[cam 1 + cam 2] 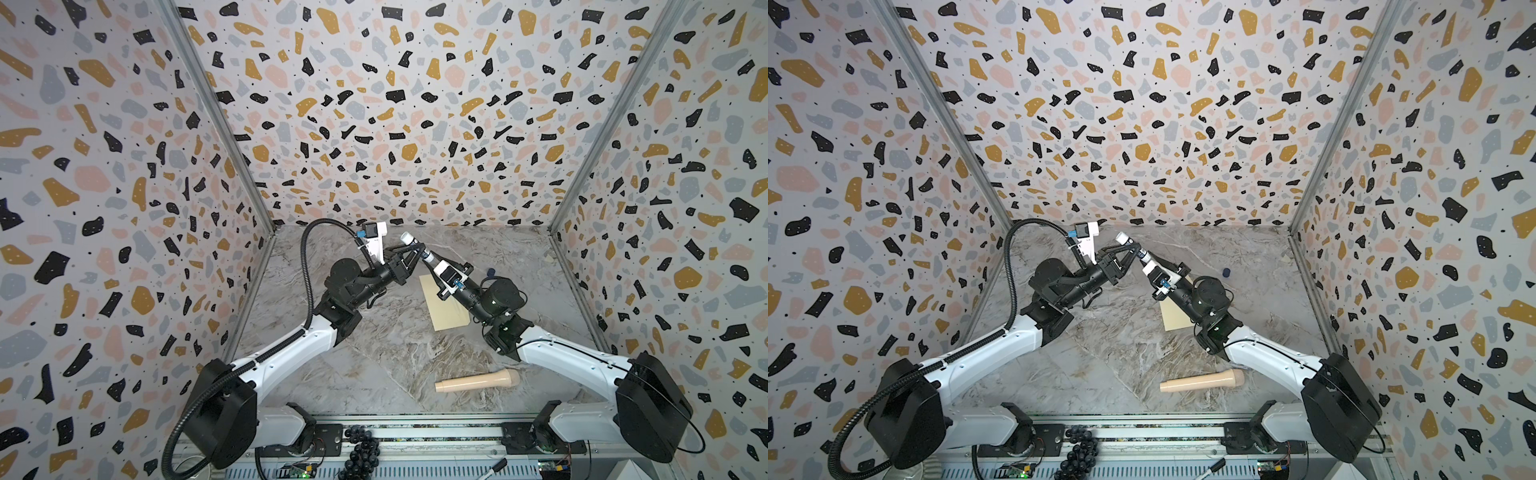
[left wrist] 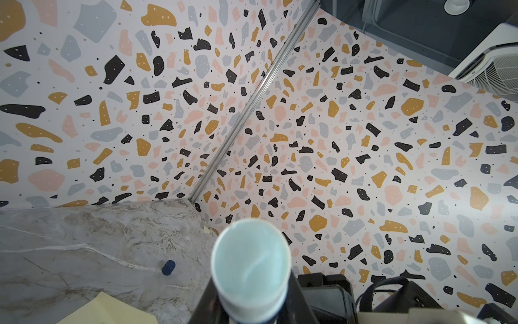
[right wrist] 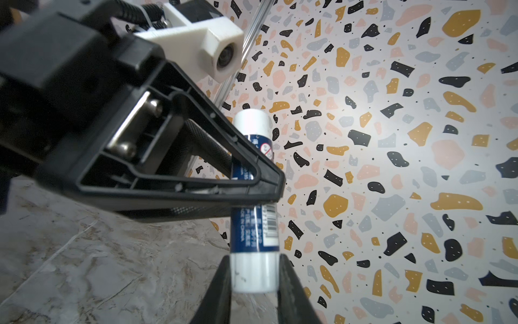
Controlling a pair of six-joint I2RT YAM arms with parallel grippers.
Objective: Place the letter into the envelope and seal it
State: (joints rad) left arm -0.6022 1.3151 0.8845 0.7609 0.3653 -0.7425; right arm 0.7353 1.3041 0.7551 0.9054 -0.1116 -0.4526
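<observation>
Near edge: cluster of black beads (image 1: 360, 451) on the rail between the two arm bases.

Near right on the marble desk (image 1: 365, 374): beige handle-shaped piece (image 1: 478, 380), lying flat with its rounded head to the right. Nothing touches it.

Middle, right of centre: envelope (image 1: 441, 308), pale yellow and flat on the desk, long side running near to far with a slight tilt. Its far right part is hidden under the right arm. Same spot in both top views (image 1: 1173, 319); a corner also shows in the left wrist view (image 2: 112, 308).

Further right and beyond: small blue cap (image 1: 491, 272) lying alone on the desk, apart from the envelope.

Far centre, raised off the desk: glue stick (image 1: 411, 243), tilted, open end pointing far-left with pale glue visible.
- Left pincer (image 1: 419, 250) is narrowed and clamped across the blue-labelled middle of the stick.
- Right pincer (image 3: 253, 280) is narrowed too, a finger pressed to each side of the stick's white base.
- The two pincers almost meet along the stick.

The envelope lies below and to the near right of both pincers, touched by neither.

Beyond: speckled terrazzo wall (image 1: 395, 124).
</observation>
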